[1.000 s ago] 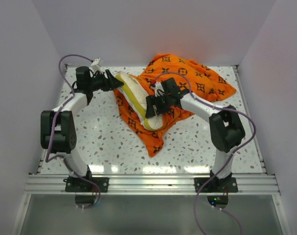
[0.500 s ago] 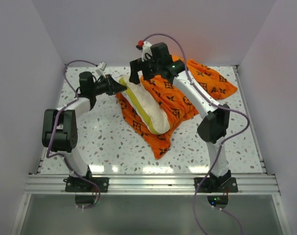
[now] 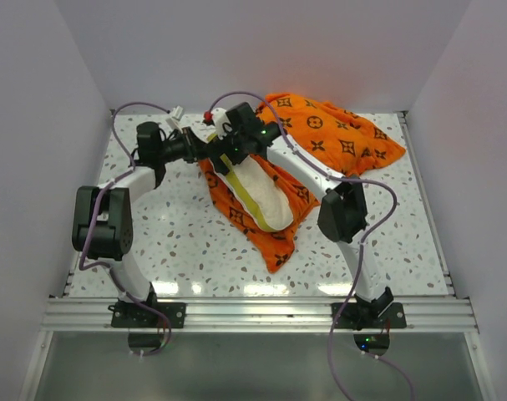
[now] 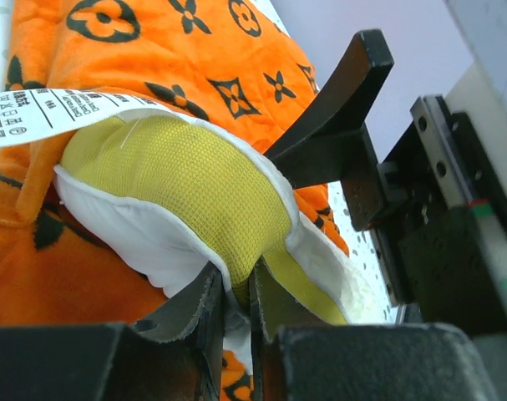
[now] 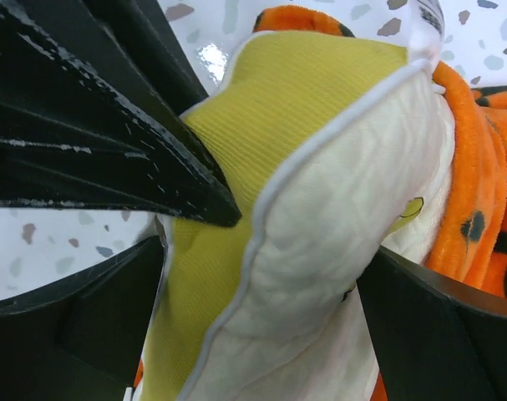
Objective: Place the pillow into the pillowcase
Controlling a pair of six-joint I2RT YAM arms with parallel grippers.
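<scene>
Speckled white worktop (image 3: 169, 234) carries the orange pillowcase (image 3: 337, 138), spread and bunched toward the far right, with the cream pillow (image 3: 257, 188) lying on its near-left part and not inside it, so the insertion step looks barely begun. Left gripper (image 4: 236, 292) is nearly closed, pinching the pillow's yellow edge band at the far corner. Right gripper (image 5: 261, 326) stands wide, straddling that same corner without clamping. Next move likely calls for it to close there or go find the case opening.
</scene>
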